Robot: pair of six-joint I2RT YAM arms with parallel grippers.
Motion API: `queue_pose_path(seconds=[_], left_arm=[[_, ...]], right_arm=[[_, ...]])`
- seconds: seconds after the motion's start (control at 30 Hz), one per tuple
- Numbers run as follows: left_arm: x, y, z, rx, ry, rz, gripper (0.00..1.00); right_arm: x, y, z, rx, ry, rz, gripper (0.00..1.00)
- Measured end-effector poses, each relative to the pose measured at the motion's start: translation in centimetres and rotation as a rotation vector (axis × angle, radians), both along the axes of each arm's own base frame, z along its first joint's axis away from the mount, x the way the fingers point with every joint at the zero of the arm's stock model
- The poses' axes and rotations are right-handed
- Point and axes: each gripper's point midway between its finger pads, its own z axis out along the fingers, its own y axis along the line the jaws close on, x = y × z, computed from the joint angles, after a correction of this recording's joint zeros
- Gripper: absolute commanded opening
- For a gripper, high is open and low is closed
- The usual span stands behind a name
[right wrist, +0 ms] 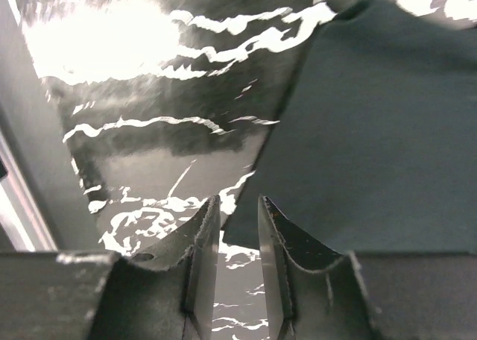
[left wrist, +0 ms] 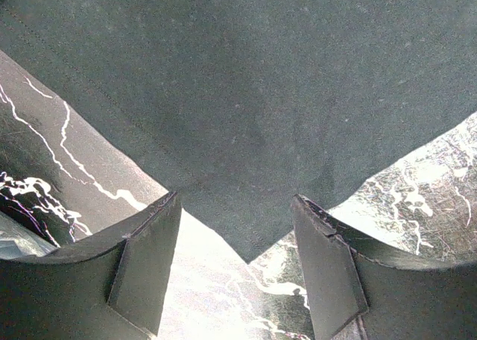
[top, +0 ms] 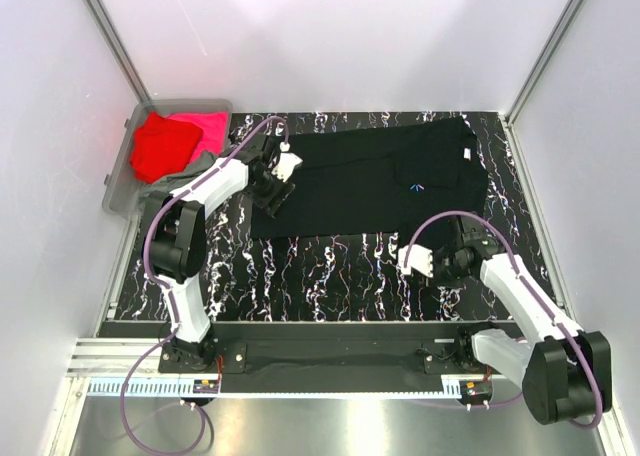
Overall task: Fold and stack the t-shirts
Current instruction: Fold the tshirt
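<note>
A black t-shirt (top: 350,176) with a tiny blue starburst (top: 418,187) lies spread flat across the back of the marbled table. My left gripper (top: 272,191) is at its left edge. In the left wrist view that gripper (left wrist: 237,243) is open, and a pointed corner of the black cloth (left wrist: 246,94) lies loose between the fingers (left wrist: 149,258). My right gripper (top: 425,261) is by the shirt's near right corner. In the right wrist view it (right wrist: 237,228) is open by a narrow gap, with the cloth's (right wrist: 387,131) corner lying flat at the tips.
A clear bin (top: 116,181) stands at the back left, holding a red t-shirt (top: 160,146), a pink one (top: 205,128) and a grey-green one (top: 195,166). White walls close in the table on three sides. A metal rail (top: 300,361) runs along the near edge.
</note>
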Motion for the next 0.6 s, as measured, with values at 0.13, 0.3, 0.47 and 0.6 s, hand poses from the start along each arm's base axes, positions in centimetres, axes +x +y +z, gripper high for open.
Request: queue_pose_path(seconds=[0.13,0.3,0.47,0.6], left_arm=[[-0.1,0.1,0.0,0.003,-0.001,-0.005,0.66],[-1.0,0.6,-0.1,0.016,0.005,-0.014,0.66],[-2.3,1.6,-0.4,0.048,0.011,-0.035,0.65],[-3.1,2.9,-0.8,0.074,0.021,-0.039,0.65]], right_arm=[[-0.8,-0.9,-1.6,-0.06,0.064,0.027,0.33],[-0.5,-1.7,-2.9,-0.12,0.158,0.018,0.33],[-0.6,-2.8,-3.3,-0.157,0.18,0.005,0.33],[-0.9,-4.0,-3.7,-0.179,0.187,-0.015,0.33]])
